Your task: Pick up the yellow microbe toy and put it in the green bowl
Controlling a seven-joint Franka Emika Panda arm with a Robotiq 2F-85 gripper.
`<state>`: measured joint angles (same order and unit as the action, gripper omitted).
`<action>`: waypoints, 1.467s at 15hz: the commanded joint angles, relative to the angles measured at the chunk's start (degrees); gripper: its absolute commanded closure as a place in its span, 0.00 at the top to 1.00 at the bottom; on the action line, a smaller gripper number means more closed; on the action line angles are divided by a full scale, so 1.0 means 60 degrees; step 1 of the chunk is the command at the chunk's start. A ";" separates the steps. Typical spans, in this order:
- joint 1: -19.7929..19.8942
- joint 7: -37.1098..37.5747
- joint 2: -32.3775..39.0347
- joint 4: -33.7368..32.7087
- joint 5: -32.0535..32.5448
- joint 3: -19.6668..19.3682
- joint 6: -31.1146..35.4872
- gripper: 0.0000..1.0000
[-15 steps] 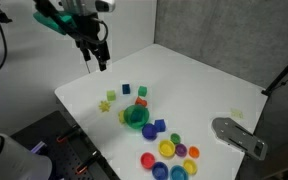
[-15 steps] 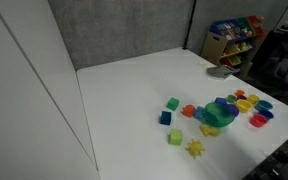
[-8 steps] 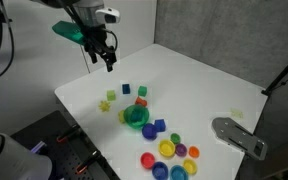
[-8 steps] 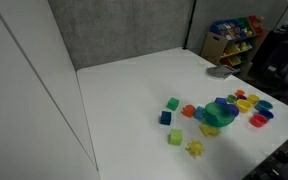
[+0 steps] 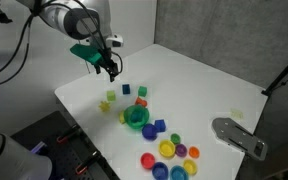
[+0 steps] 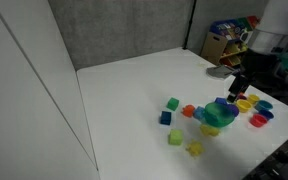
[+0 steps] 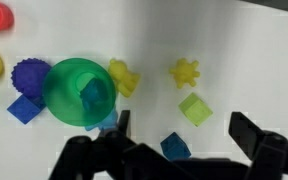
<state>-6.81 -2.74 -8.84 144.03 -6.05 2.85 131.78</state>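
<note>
Exterior view, arm: gripper hangs above the table, up and to the left of the green bowl. It is lower and nearer the bowl than a second ago.
Exterior view, toy: yellow microbe toy lies on the table left of the bowl, apart from it and just beside a green cube. Position unchanged.
Exterior view, jaws: too small here to tell how they stand.
Exterior view, arm: gripper is now in frame, above and just right of the green bowl. A second ago this view showed no arm.
Exterior view, toy: yellow microbe toy sits below and left of the bowl, near the table's front edge, with a green cube to its left. Both where they were.
Wrist view, bowl: green bowl at left, with a bluish block showing inside it and a yellow lump touching its right rim.
Wrist view, toy: yellow microbe toy is right of the bowl, clear of it. The green cube is just below the toy and a blue cube lower still.
Wrist view, gripper: gripper has its fingers spread wide, holding nothing. The toy lies free on the table.
</note>
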 commanded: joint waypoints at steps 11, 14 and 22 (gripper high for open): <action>0.0016 -0.1229 0.3357 -0.0865 -0.1278 0.0826 0.1460 1.00; -0.0002 -0.1211 0.3660 -0.1000 -0.1180 0.0831 0.1548 1.00; -0.0328 -0.0753 0.5082 -0.0957 -0.0232 0.1000 0.3496 1.00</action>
<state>-8.43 -9.34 18.96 138.60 -9.51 7.97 148.87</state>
